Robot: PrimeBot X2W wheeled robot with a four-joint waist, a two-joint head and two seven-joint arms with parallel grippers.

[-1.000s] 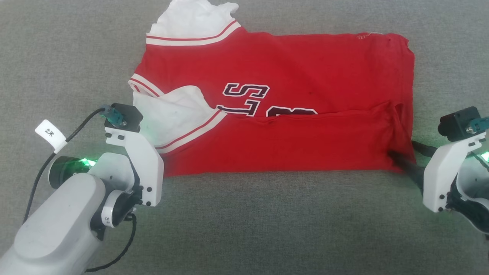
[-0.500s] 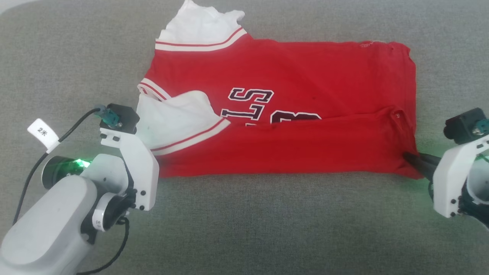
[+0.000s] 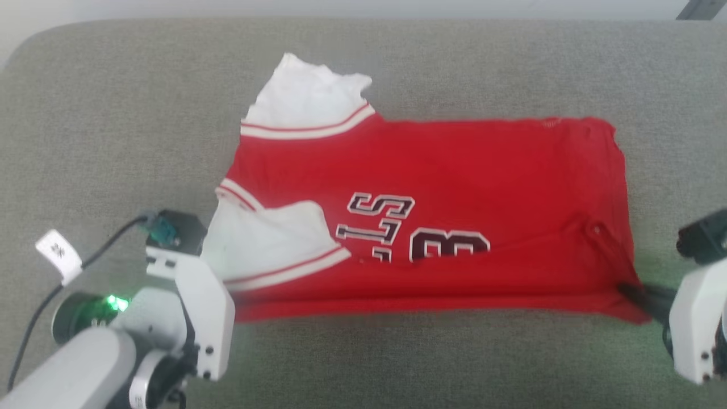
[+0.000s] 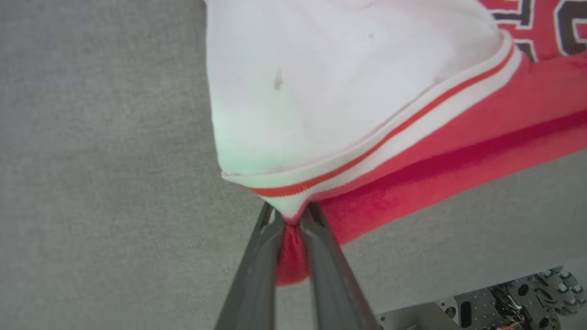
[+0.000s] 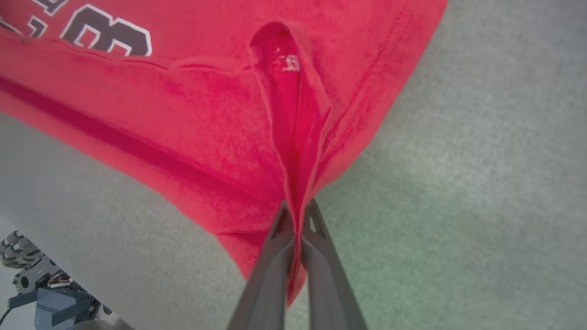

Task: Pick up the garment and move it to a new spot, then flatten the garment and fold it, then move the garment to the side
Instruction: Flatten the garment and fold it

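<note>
The garment (image 3: 454,170), red with white sleeves and dark printed lettering, lies spread on the grey cushion, its near edge folded over. My left gripper (image 4: 290,219) is shut on the near left corner, just under the striped trim of the white sleeve (image 4: 330,91). In the head view that corner is hidden behind the left arm's white wrist mount (image 3: 199,295). My right gripper (image 5: 298,215) is shut on a pinched ridge of red cloth at the near right corner. Its dark fingers (image 3: 642,295) meet the cloth at the lower right of the head view.
The grey padded surface (image 3: 397,363) stretches all around the garment, with its rounded far edge (image 3: 34,40) at the top. Beyond its near edge, parts of the robot's base (image 4: 504,302) show below.
The right gripper has closed on the near right corner. The folded flap has slid toward me, uncovering more of the lettering. The whole head picture has shifted down: the camera moved.
</note>
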